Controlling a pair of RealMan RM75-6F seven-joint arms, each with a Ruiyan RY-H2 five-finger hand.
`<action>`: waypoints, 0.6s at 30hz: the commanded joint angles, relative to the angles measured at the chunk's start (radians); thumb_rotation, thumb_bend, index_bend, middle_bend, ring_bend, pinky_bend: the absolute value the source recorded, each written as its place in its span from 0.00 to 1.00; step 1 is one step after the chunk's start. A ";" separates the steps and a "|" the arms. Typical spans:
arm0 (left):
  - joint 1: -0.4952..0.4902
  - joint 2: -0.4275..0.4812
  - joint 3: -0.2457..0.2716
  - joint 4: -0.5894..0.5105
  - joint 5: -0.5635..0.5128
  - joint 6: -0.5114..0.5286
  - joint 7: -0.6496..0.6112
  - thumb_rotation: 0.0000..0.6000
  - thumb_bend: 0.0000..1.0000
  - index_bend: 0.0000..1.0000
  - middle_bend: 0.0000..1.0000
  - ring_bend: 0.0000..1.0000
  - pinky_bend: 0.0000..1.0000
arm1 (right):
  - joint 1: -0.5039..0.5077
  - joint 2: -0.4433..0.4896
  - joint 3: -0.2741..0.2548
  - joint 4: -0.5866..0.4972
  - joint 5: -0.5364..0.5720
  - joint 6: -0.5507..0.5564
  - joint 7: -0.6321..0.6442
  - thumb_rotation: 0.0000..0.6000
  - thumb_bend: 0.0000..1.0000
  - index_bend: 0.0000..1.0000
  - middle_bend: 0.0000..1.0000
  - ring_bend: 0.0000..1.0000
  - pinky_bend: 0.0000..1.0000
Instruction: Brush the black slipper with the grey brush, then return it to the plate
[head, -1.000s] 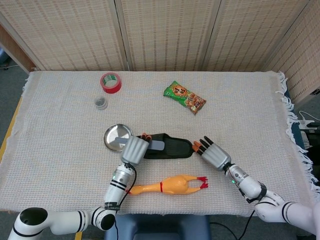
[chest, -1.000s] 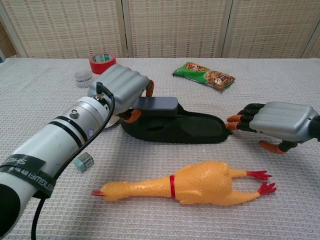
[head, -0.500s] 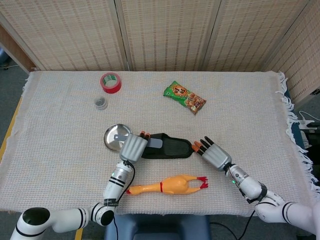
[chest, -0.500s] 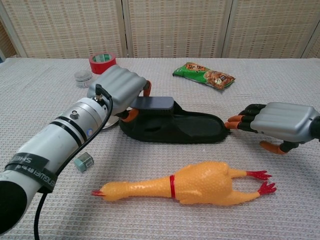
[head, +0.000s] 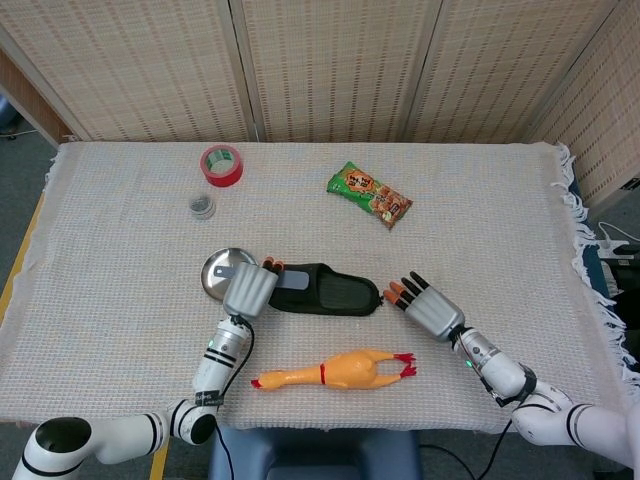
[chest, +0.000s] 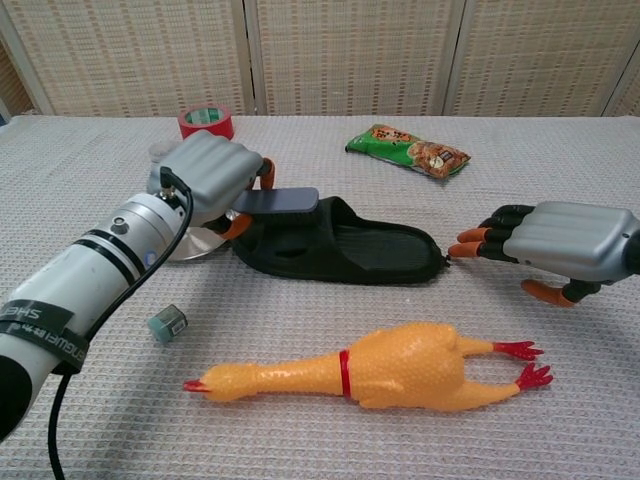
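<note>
The left hand (chest: 205, 175) is gripping the brush (chest: 275, 201), fingers curled round its handle end, and is holding it over the strap end of the slipper (chest: 335, 245). Since a second ago this hand has been drawing back toward the left edge of the surface (head: 120, 210), carrying the brush off the slipper's middle; the brush's near end is now reaching over the plate (head: 215, 275), which is showing more of its rim than before. Whether the bristles are touching the strap cannot be told.

The right hand (chest: 555, 245) is resting on the surface with its fingers spread and slightly bent, holding nothing; its fingertips (chest: 465, 248) are sitting just at the slipper's heel, as they were earlier.

The slipper is lying flat near the middle of the surface, sole down, and has shifted a little to the left with the brush.

Toward the front edge a rubber chicken (chest: 385, 370) is lying on its side, unmoved. Red tape (head: 221, 165) and a small jar (head: 202, 206) are sitting near the far left corner, a snack packet (head: 369, 194) toward the far edge.
</note>
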 joint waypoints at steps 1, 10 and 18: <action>0.000 0.000 0.002 -0.027 0.010 -0.001 -0.002 1.00 0.70 0.77 0.89 0.87 1.00 | 0.001 -0.003 0.000 0.003 0.003 -0.001 -0.001 1.00 0.55 0.04 0.00 0.00 0.00; -0.013 -0.016 0.005 -0.053 0.045 -0.003 -0.005 1.00 0.69 0.77 0.89 0.87 1.00 | 0.002 -0.009 -0.004 0.007 0.004 0.004 0.001 1.00 0.55 0.04 0.00 0.00 0.00; -0.006 -0.005 -0.018 0.016 0.024 -0.013 -0.020 1.00 0.69 0.77 0.89 0.87 1.00 | 0.003 -0.002 -0.004 0.000 0.002 0.016 0.000 1.00 0.55 0.04 0.00 0.00 0.00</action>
